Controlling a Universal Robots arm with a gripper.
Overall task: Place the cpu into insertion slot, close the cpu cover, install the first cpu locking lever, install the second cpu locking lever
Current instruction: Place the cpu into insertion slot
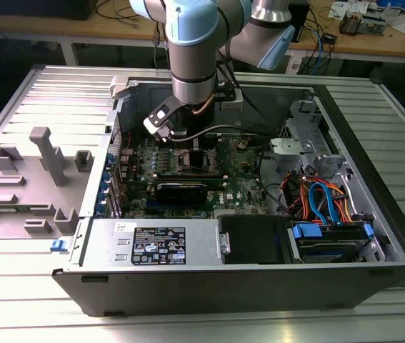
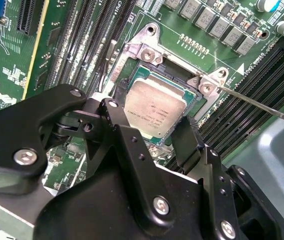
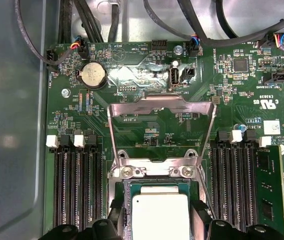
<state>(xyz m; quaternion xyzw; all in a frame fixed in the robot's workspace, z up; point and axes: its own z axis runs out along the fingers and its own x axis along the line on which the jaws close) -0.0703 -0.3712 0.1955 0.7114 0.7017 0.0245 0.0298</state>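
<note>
The cpu [image 2: 154,107] lies dull silver face up in the insertion slot [image 2: 147,50], on the motherboard [image 3: 242,100] inside the open computer case [image 1: 188,286], which lies on the slatted counter [image 1: 202,330]. The cpu looks seated, or close to it, with its edges parallel to the socket rim. It is nearly square, so it has no long axis to speak of.

The hand [image 2: 157,136] hangs directly over it, straddling 2 opposite edges, so the chip lies straight below. I cannot tell whether the hand grips the cpu or merely flanks it.

In the first wrist view the cpu cover [image 3: 162,106] stands raised on its hinge at the slot's rim, away from the hand, not yet closed. 1 thin locking lever [image 2: 254,104] juts free beside the socket, unlatched.
</note>
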